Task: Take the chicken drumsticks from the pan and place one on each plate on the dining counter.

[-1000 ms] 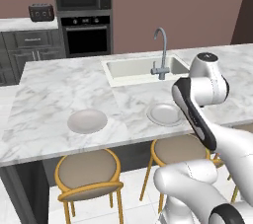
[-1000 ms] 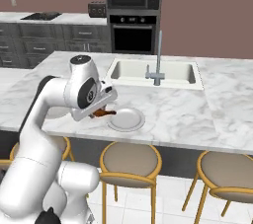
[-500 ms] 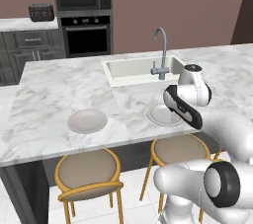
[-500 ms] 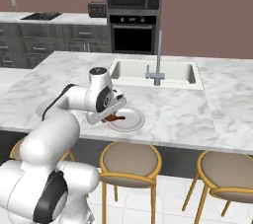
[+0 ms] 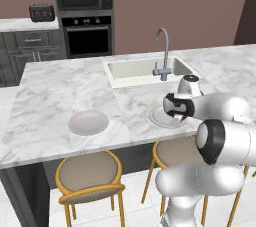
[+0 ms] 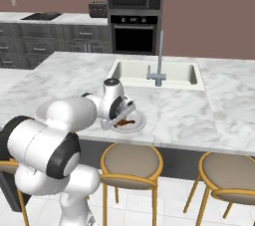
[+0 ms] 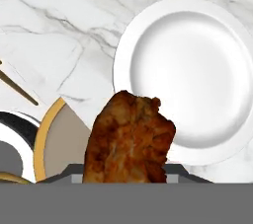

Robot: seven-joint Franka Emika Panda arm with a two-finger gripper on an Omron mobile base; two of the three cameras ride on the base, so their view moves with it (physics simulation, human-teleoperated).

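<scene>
- The gripper (image 6: 123, 117) is clamped partway shut on a chicken drumstick (image 7: 129, 140); in the hand view the browned meat rises between the jaws, and the finger tips themselves are hidden behind it.
- In the right base view the drumstick hangs low over the near plate (image 6: 135, 123), just by its near-left rim; whether the meat touches the plate I cannot tell.
- In the hand view the same plate (image 7: 192, 72) is bare, and the meat sits over its edge rather than its middle.
- To do this step well, I would carry the meat a little further in over the plate's centre, lower it until it rests, and only then spread the jaws, so it does not roll off the rim onto the dining counter (image 5: 55, 96).
- A lift straight up afterwards should keep the fingers from dragging the meat.
- The second plate (image 5: 88, 122) lies well apart to the left on the same marble top, bare, so its drumstick is yet to come.
- Tan stools (image 5: 88, 173) stand below the counter's near edge, and the sink (image 5: 145, 68) lies beyond the near plate.
</scene>
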